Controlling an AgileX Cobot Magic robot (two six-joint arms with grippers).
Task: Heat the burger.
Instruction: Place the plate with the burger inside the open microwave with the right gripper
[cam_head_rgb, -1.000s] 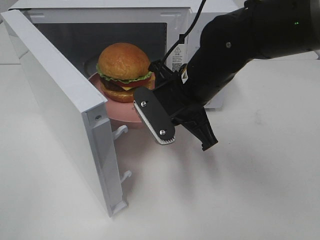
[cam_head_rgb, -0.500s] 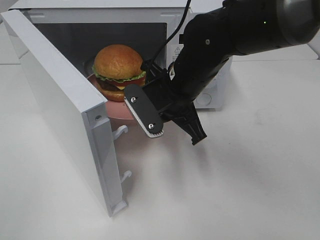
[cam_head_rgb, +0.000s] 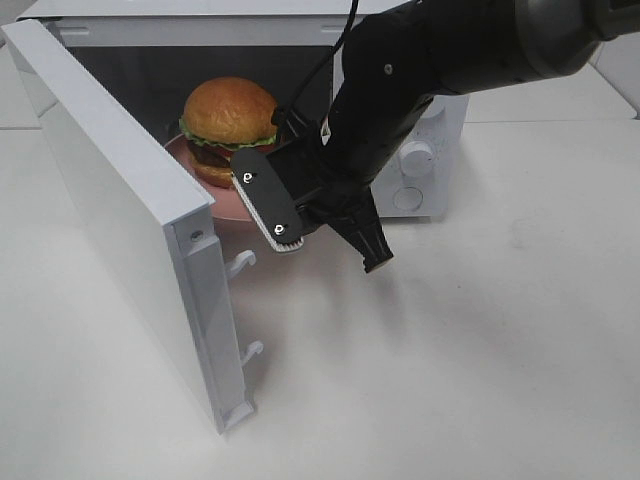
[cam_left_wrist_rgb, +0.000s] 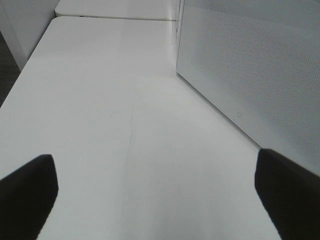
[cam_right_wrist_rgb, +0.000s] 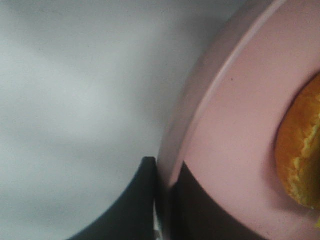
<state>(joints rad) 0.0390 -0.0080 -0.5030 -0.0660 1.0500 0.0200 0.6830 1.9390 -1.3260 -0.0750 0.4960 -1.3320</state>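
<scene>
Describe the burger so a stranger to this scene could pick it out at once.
Find the white microwave oven with its door swung open. In its opening is a round pink plate, its rim pinched by the right arm's black tool. On that plate is the burger: a glossy golden-brown domed bun over green lettuce and a dark patty, the only food there.

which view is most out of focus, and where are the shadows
Right wrist view: too close, so the pink plate rim and burger are soft. Left wrist view: table fairly sharp, left end effector shows as dark blurs. Exterior high view: microwave cavity dark, right arm casts a soft shadow on the table.
</scene>
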